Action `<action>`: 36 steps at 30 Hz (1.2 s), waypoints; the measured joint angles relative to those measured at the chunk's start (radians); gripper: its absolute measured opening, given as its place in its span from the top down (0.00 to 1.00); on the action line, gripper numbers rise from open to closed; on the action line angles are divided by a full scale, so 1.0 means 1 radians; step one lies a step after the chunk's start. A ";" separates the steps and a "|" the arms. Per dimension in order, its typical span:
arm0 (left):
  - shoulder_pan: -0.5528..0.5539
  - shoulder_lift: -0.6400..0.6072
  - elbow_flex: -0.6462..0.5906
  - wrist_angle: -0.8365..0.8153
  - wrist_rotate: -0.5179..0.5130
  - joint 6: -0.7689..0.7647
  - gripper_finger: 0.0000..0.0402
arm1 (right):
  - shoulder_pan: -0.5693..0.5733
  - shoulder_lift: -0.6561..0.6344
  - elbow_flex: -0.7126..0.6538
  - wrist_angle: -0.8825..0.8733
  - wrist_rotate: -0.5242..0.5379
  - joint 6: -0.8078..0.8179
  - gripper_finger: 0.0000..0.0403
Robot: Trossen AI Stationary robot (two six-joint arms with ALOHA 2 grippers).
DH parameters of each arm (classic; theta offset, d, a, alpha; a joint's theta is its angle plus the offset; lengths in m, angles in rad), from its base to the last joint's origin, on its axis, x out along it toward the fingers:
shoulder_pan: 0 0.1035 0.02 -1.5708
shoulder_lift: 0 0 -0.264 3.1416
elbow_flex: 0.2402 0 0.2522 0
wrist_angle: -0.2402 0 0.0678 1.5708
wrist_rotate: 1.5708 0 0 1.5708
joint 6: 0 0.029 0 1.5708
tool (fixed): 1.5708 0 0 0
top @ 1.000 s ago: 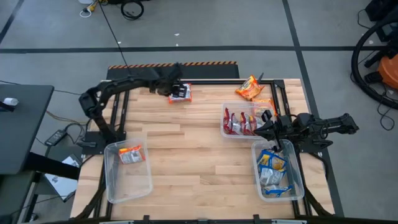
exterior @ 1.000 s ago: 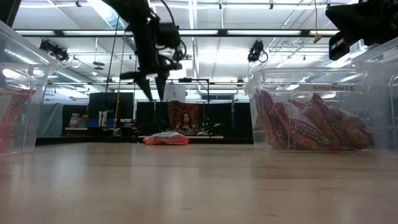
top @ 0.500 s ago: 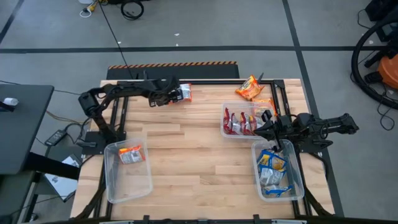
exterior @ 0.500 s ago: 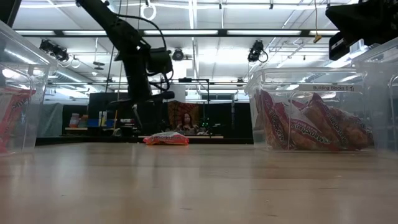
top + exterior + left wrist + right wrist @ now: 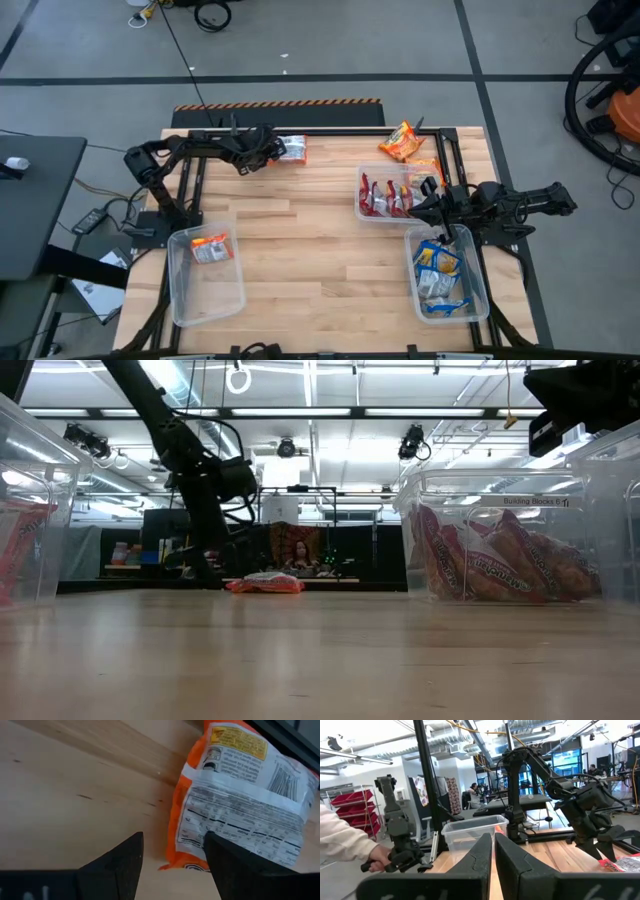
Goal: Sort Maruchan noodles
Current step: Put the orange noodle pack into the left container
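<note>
Maruchan noodles are partly sorted across my table, seen from overhead. At far left, the orange bin [image 5: 205,275] near the front edge holds one orange packet [image 5: 210,248]. Behind it, at the back edge, my left gripper [image 5: 262,152] has dropped from its raised pose of a second ago to table height and pulled in toward the loose orange packet [image 5: 291,150], which has not moved. In the wrist view its fingers [image 5: 117,865] stand spread, their tips just at the packet's near end, not yet around it; they widened over the last second. I judge this a grasp about to begin, with the packet bound for the left bin.

Moving right, two more stray orange packets lie crumpled at the back edge, near the right-hand bins. Just in front of them, the red bin [image 5: 362,196] holds what I count as three or four red-and-white packets [image 5: 386,198]; I cannot separate them for certain. My right gripper [image 5: 432,208] waits over the gap between that bin and the blue bin [image 5: 480,290], fingers pressed together and empty. The blue bin holds several blue-and-yellow packets [image 5: 438,272], roughly four, overlapping.

Three packets remain unsorted, all orange.
</note>
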 joint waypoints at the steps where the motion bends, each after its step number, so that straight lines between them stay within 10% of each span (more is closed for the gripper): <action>1: 0.003 0.000 -0.011 0.021 0.001 0.006 0.46 | 0.000 0.000 0.000 0.000 0.000 0.000 0.93; 12: 0.004 0.001 -0.057 0.172 0.003 0.086 0.55 | 0.000 0.000 0.000 0.000 0.000 0.000 0.93; 24: -0.071 0.033 -0.056 0.153 0.001 0.166 0.97 | 0.000 0.000 0.000 0.000 0.000 0.000 0.93; 36: -0.195 -0.210 0.028 0.137 0.125 0.445 0.99 | 0.000 0.000 0.000 0.000 0.000 0.000 0.93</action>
